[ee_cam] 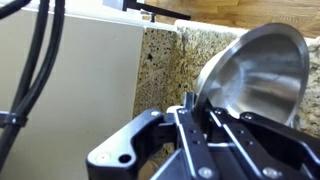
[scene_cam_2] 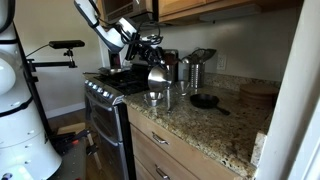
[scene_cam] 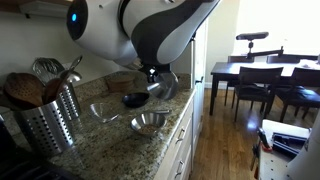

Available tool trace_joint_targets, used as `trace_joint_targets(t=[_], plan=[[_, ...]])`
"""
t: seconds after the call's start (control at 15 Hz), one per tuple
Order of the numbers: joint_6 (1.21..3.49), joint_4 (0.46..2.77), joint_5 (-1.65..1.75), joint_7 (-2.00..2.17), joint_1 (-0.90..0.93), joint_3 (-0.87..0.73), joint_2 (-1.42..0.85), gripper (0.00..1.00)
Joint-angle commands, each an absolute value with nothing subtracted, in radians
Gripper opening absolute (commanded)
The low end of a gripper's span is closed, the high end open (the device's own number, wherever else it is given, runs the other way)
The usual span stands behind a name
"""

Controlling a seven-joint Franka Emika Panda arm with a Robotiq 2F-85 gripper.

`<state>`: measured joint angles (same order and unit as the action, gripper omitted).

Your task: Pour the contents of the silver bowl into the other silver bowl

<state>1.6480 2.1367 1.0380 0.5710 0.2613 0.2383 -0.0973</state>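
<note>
My gripper (ee_cam: 190, 108) is shut on the rim of the silver bowl (ee_cam: 255, 75), a small shiny steel bowl that is tipped steeply on its side. In both exterior views the gripper (scene_cam: 153, 73) (scene_cam_2: 150, 55) holds this bowl (scene_cam: 164, 86) (scene_cam_2: 158, 76) in the air above the granite counter. The other silver bowl (scene_cam: 148, 122) (scene_cam_2: 157, 98), wide and shallow, sits on the counter near its front edge, below and close to the tilted bowl. I cannot see any contents.
A black skillet (scene_cam: 135, 99) (scene_cam_2: 204, 101) and a paler greyish bowl (scene_cam: 103, 112) sit on the counter (scene_cam: 110, 145). A perforated steel utensil holder (scene_cam: 50, 122) (scene_cam_2: 196, 70) stands by the wall. A stove (scene_cam_2: 105, 90) adjoins the counter. Dining table and chairs (scene_cam: 265, 80) stand beyond.
</note>
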Motion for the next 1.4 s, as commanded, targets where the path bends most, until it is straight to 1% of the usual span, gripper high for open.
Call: trace_joint_targets(t=[0.0,0.53,1.0,1.33], plan=[[1.659,2.174,0.995,0.598,0.225,0.21,-0.022,0.08],[1.713,2.192,0.817,0.62,0.145,0.135,0.055,0.08],[1.747,2.231,0.746,0.662,0.09,0.08,0.11,0.08],[1.824,2.265,0.671,0.703,0.056,0.048,0.118,0.08]])
